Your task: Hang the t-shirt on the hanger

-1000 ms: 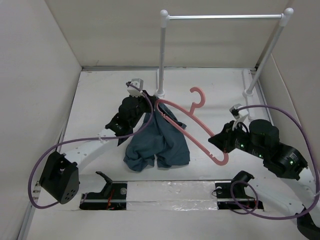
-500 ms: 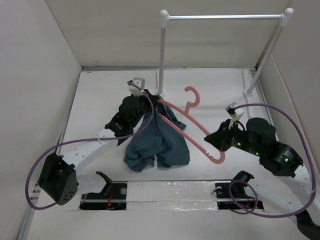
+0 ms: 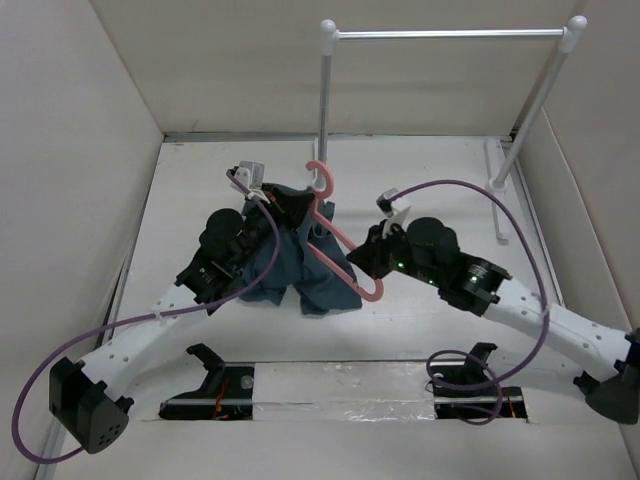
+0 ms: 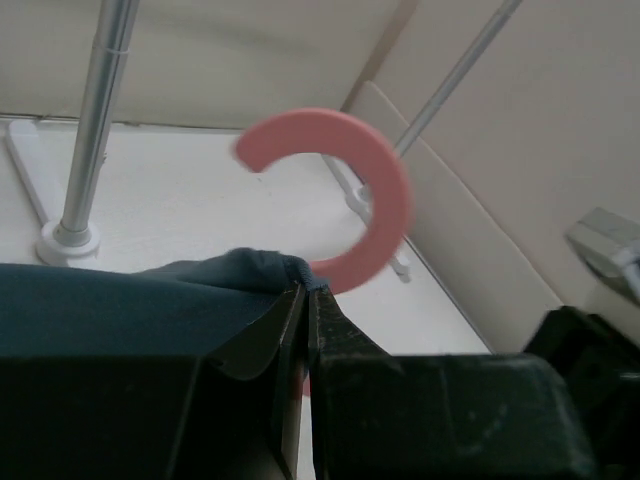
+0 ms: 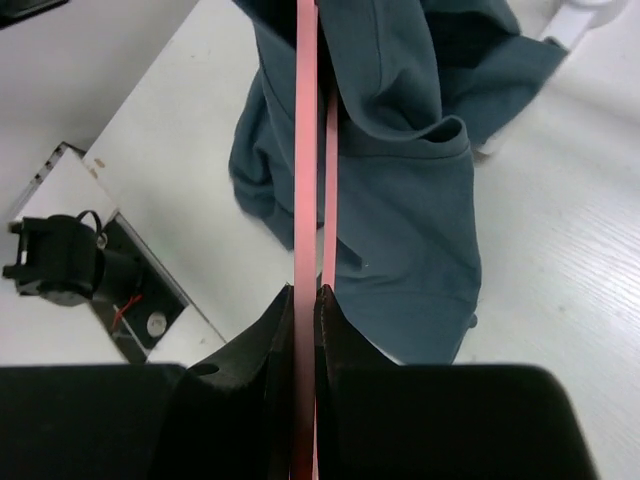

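The dark teal t-shirt [image 3: 300,262] hangs bunched from my left gripper [image 3: 292,203], which is shut on its collar edge [image 4: 290,268] and holds it above the table. The pink hanger [image 3: 340,250] runs from its hook [image 3: 318,176] near the rack post down to my right gripper [image 3: 372,262], which is shut on its lower end [image 5: 305,200]. One hanger arm lies inside the shirt's neck; the rest shows beside the cloth. In the left wrist view the hook [image 4: 372,190] curves just beyond the collar. In the right wrist view the shirt [image 5: 400,190] drapes past the hanger bars.
A white-posted rack with a silver bar [image 3: 450,34] stands at the back, its left post [image 3: 324,110] right behind the hook and its right post [image 3: 530,110] by the right wall. Purple cables loop from both arms. A taped strip [image 3: 340,385] runs along the near edge.
The right arm has swung towards the middle; the left has risen. The right gripper has carried the hanger left and turned it steeper, its hook now by the rack post. The shirt has shifted left and bunched more.
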`<action>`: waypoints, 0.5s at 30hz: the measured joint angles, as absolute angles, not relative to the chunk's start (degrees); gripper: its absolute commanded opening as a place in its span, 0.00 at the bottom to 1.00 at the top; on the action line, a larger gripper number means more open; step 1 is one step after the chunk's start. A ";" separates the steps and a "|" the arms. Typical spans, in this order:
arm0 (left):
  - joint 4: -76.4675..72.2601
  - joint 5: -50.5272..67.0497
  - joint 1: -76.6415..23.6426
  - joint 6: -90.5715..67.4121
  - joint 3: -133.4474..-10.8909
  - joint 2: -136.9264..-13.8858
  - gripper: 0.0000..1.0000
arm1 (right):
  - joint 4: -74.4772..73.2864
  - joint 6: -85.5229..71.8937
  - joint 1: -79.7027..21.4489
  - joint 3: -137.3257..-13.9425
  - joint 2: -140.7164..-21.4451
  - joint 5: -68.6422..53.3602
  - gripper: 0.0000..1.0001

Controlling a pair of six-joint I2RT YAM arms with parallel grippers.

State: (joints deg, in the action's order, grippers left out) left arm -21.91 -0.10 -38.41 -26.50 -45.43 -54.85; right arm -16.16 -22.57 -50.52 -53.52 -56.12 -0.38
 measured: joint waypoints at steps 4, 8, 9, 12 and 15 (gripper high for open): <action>-21.21 1.15 -38.41 -27.51 -44.69 -51.83 0.00 | -7.73 -23.22 -55.81 -53.60 -64.01 6.57 0.00; -19.44 -1.37 -38.50 -27.75 -44.14 -48.99 0.00 | -2.92 -23.57 -60.58 -53.63 -67.09 13.74 0.00; -19.07 -2.59 -38.52 -27.75 -43.90 -48.03 0.00 | -2.57 -23.53 -61.71 -53.63 -66.72 15.49 0.00; -18.52 -6.72 -38.52 -27.75 -43.83 -45.52 0.00 | -3.14 -23.29 -64.75 -53.63 -63.66 19.51 0.00; -18.61 -9.58 -38.54 -27.68 -43.88 -43.77 0.00 | -5.76 -23.51 -67.51 -53.63 -58.28 22.59 0.00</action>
State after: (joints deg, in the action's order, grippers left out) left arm -18.61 -9.58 -38.54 -27.68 -43.88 -43.77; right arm -5.76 -23.51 -67.51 -53.63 -58.28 22.59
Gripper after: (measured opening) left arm 0.006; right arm 0.120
